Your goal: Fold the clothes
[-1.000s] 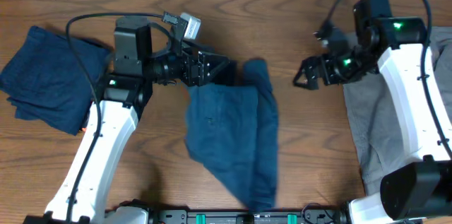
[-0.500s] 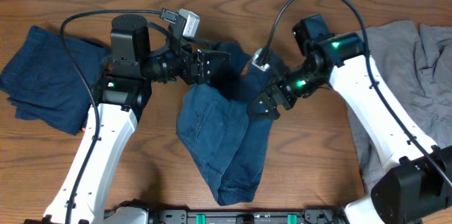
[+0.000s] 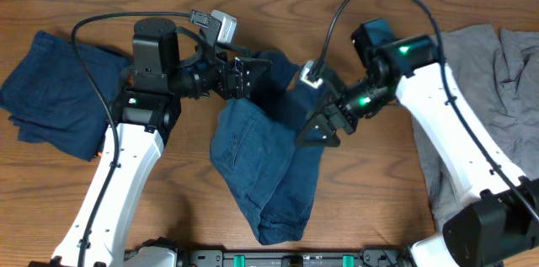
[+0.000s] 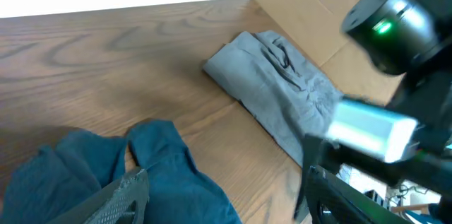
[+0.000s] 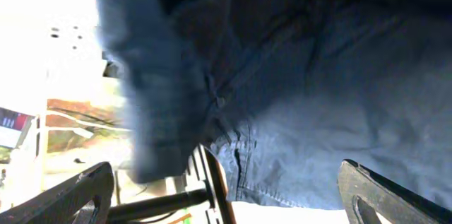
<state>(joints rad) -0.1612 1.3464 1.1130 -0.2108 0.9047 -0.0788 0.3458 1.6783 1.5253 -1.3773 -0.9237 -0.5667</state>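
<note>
Wood table [image 3: 354,216], overhead: navy shorts [image 3: 265,166] hang crumpled at centre, top edge pinched in left gripper [image 3: 253,77]; right gripper [image 3: 318,132] sits against their right side, jaws state unclear. Left wrist: blue cloth [image 4: 106,174] bunched at the fingers [image 4: 120,196], grey garment [image 4: 282,104] beyond. Right wrist: jaws spread, fabric [image 5: 296,90] fills the view between them.

right tool [image 3: 313,136] moved onto navy shorts [image 3: 265,162]

We take the middle shorts [image 3: 265,162] as landmark — the left gripper [image 3: 253,77] sits at their top edge, the right gripper [image 3: 316,132] on their right side. Folded shorts [image 3: 55,90] lie far left, loose garments [image 3: 493,82] far right.
</note>
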